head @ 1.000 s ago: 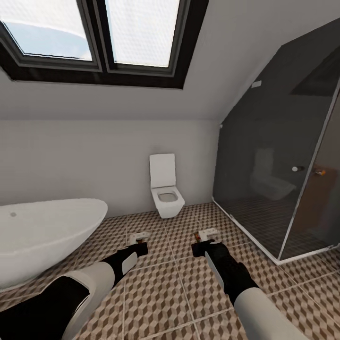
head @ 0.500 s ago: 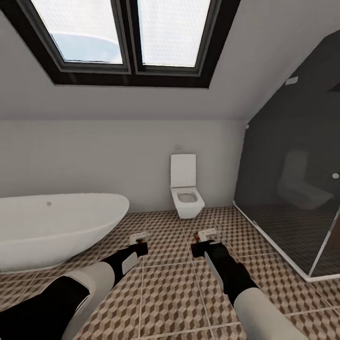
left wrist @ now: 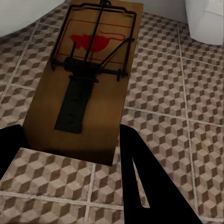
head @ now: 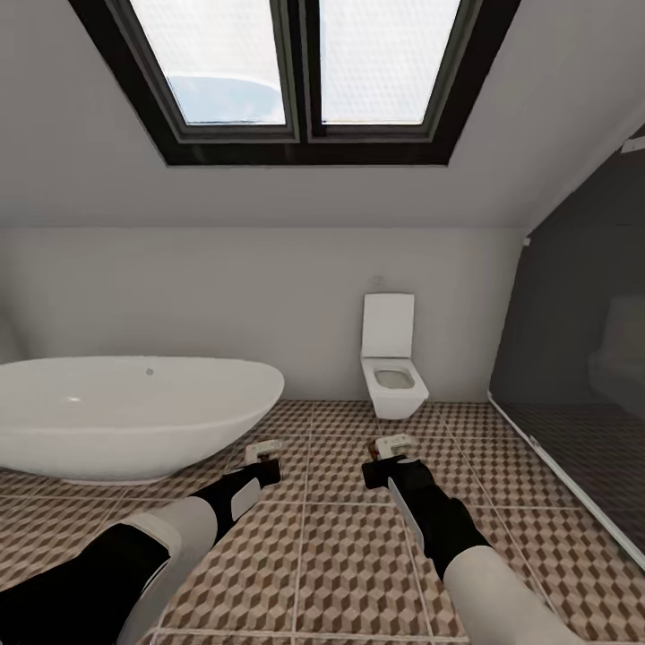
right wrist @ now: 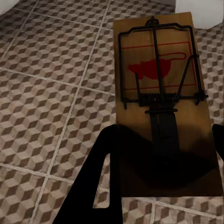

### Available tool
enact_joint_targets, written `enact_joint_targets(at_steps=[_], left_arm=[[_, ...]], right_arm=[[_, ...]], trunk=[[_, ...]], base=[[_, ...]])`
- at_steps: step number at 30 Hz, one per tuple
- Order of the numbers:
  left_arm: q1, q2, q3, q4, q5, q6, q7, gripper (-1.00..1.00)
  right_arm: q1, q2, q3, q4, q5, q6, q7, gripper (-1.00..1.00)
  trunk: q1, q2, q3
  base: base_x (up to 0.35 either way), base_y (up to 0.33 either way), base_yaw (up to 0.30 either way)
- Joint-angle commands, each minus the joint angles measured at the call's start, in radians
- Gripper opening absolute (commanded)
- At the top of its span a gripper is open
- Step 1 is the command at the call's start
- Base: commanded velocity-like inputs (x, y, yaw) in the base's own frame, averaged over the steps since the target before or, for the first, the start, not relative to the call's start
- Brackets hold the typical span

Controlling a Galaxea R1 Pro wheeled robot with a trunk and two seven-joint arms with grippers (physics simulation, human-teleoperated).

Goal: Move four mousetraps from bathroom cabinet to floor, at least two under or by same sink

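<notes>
Up close, the left wrist view showed what the head view barely resolved: the left gripper (left wrist: 70,149) clamped a mousetrap (left wrist: 86,74), a brown wooden board with black wire, spring and a red mouse print. Likewise the right gripper (right wrist: 163,163) gripped a second mousetrap (right wrist: 161,93) of the same look. From the head view both traps were held above the bathroom floor (head: 340,555), well apart, with a white bathtub (head: 125,412) ahead on the left, a toilet (head: 394,363) against the wall, a dark glass shower wall (head: 573,358) on the right and a skylight (head: 305,72) overhead.
</notes>
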Motion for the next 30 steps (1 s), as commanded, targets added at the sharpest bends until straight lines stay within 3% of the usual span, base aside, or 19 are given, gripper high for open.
enact_joint_targets(at_steps=[1,30], left_arm=[[0.0,0.0,-0.009,0.0,0.004,0.002,0.003,-1.0],[-0.001,0.001,-0.009,0.001,0.005,0.002,0.003,-1.0]], right_arm=[[0.0,-0.001,0.002,-0.002,0.004,0.006,-0.003,-1.0],[0.0,0.0,0.002,-0.002,0.004,0.005,-0.003,-1.0]], trunk=[[0.0,-0.001,-0.001],[0.0,-0.001,-0.001]], base=[[0.0,0.0,0.3],[0.0,0.0,0.3]])
